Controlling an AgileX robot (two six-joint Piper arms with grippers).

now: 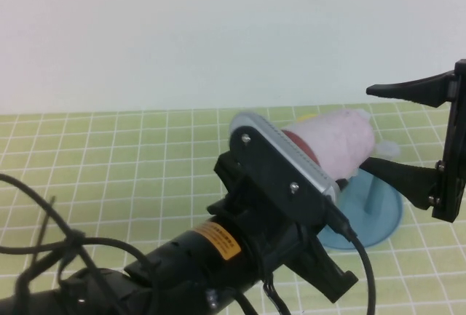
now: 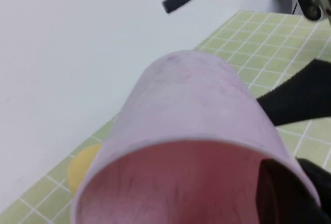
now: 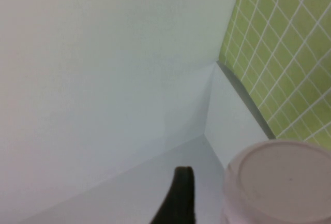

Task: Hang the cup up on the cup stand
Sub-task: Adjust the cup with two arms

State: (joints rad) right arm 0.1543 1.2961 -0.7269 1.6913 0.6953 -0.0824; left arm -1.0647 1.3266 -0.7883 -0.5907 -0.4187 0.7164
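My left gripper (image 2: 295, 171) is shut on the rim of the pale pink cup (image 1: 342, 144), one finger inside the darker pink mouth (image 2: 176, 188) and one outside. It holds the cup on its side above the blue cup stand (image 1: 378, 220), with the cup's bottom toward the right gripper. One blue peg (image 1: 372, 197) and a white knob (image 1: 386, 148) show; the other pegs are hidden. My right gripper (image 1: 365, 127) is open, its fingers above and below the cup's far end and apart from it. The right wrist view shows the cup's bottom (image 3: 282, 182) beside one finger (image 3: 178, 198).
A yellow cup (image 2: 83, 164) sits on the green tiled mat (image 1: 109, 169) near the white back wall (image 1: 218, 31). The left arm and its cables (image 1: 145, 271) fill the front of the high view.
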